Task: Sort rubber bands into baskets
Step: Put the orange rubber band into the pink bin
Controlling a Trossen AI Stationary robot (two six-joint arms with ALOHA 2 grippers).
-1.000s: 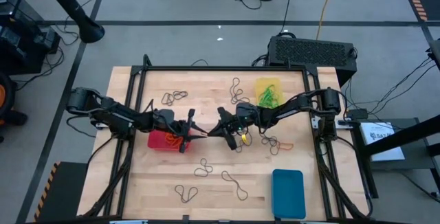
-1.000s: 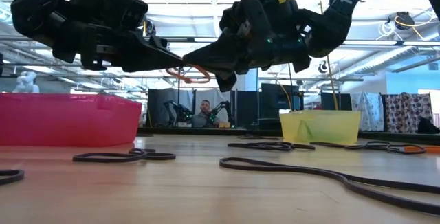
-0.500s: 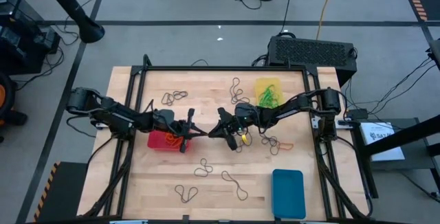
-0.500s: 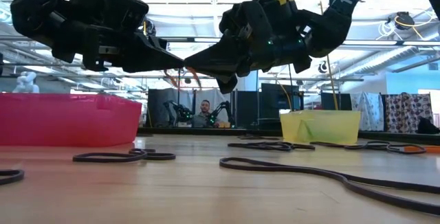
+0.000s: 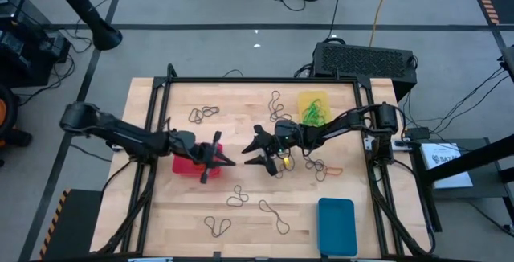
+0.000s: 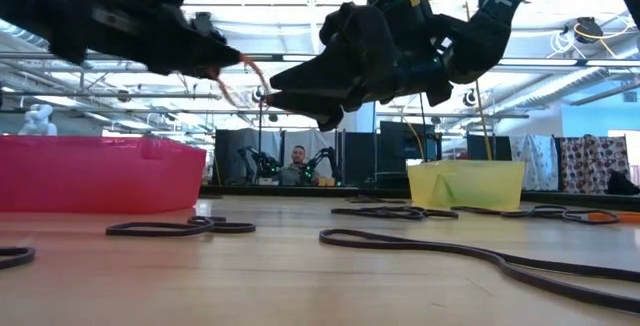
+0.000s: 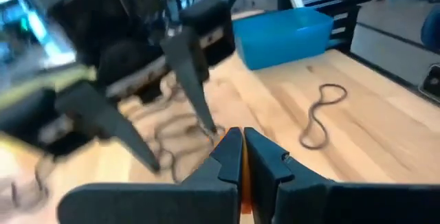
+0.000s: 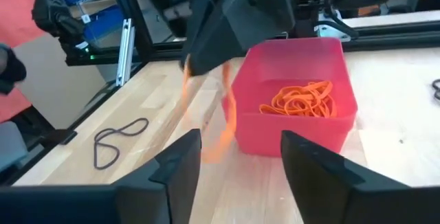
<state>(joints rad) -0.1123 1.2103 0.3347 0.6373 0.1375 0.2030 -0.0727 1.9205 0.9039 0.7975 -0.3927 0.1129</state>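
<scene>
Dangling from the left gripper's (image 8: 206, 59) pinched tips, seemingly, an orange rubber band (image 8: 223, 117) beside the red basket (image 8: 295, 124); right gripper (image 5: 255, 145) gapes, holding nothing, over the bare wooden table (image 5: 241, 218).

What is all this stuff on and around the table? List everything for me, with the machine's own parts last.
Red basket: one, left of table centre, orange bands inside.
Yellow basket: one, far right part of the table, green bands inside.
Blue basket: one, near right corner.
Held orange band: one, hanging from the left gripper beside the red basket.
Loose dark bands: several, scattered over the wood.
Wooden table: one, light wood, black frame.
Black box: one, behind the table's far right edge.
Person: one, far off in the room behind.
Left gripper: shut on the orange band, raised beside the red basket.
Right gripper: open, facing the left one at table centre.
</scene>
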